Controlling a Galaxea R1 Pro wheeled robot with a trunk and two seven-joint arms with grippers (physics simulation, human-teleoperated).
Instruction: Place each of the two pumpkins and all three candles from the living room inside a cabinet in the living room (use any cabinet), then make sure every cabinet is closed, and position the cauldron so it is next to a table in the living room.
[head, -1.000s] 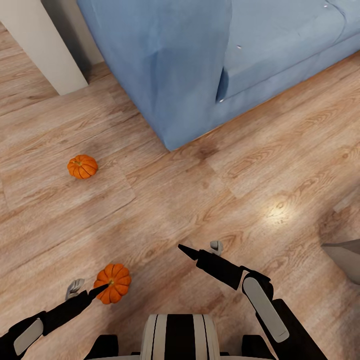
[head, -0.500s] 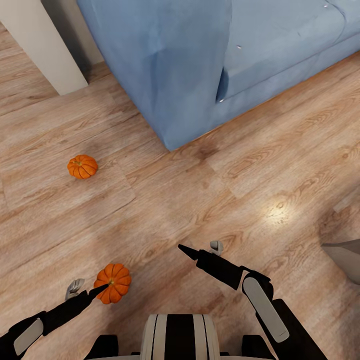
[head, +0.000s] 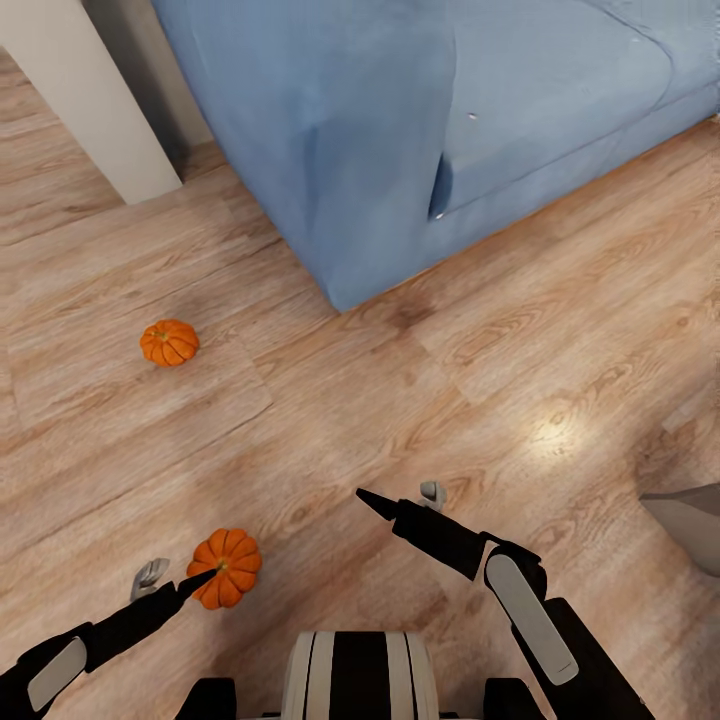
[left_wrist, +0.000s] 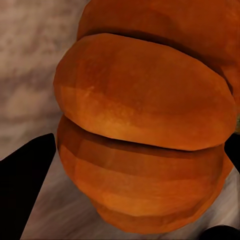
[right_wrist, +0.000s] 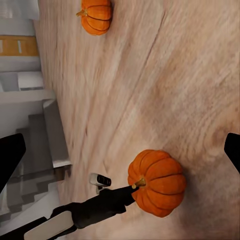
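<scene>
Holding the near pumpkin in my left gripper, off the floor, right by my base.

Its fingers look spread either side of the pumpkin: one tip sits at the stem, the other is beside it, and the left wrist view has dark finger edges flanking the orange ribs, already squeezing. My right gripper hangs spread and empty over bare boards just past it. Further out, the second pumpkin lies well apart on the floor, with the blue sofa beyond. My worry: the ribbed round skin could squirt out or roll away if I've closed off-centre, since one tip is near the stem rather than the belly.
</scene>
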